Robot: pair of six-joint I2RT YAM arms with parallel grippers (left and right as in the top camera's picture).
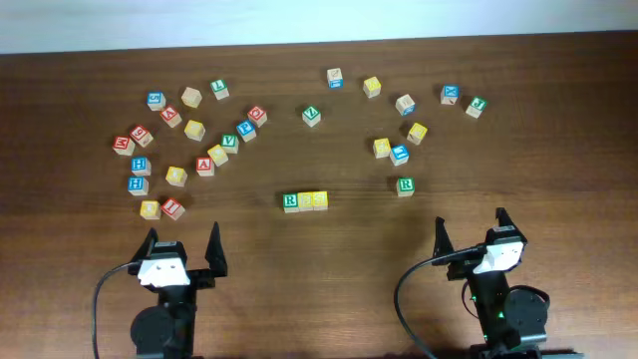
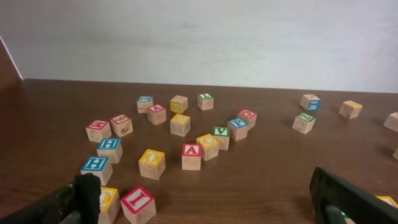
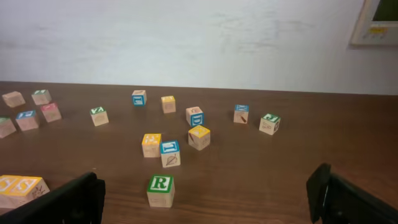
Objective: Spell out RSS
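Three cubes stand side by side in a row at the table's middle: a green R cube, then two yellow-faced cubes. The right wrist view catches the yellow pair at its lower left edge. My left gripper hangs open near the front left, well short of the row, with nothing between its fingers. My right gripper is open at the front right and holds nothing. A second green R cube lies alone just ahead of it.
Several loose letter cubes are scattered at the back left, around a red A cube and a red I cube. Another scatter lies at the back right near a blue cube. The table's far edge meets a white wall.
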